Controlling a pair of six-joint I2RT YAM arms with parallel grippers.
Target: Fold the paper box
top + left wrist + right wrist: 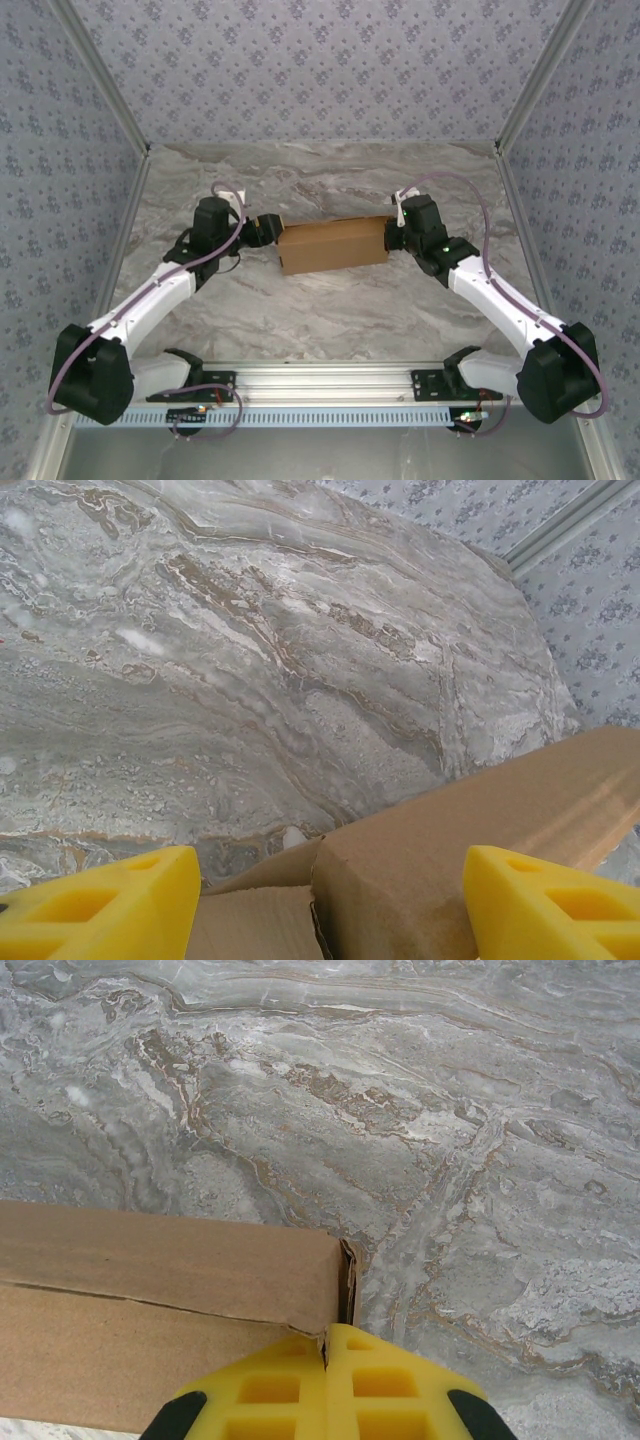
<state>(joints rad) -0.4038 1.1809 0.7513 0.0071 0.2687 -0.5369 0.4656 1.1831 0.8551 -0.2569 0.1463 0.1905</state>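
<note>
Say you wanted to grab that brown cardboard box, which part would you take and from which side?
Probably its short left end, coming in from the left. The paper box is long from side to side, so an end is the narrow part. The open left gripper has that end's corner between its fingers.

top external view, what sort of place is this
Most likely a robot test cell in a lab, not a home: a marble-look tabletop walled in by patterned panels, with a left arm and right arm bolted to an aluminium rail at its near edge, flanking a paper box.
</note>
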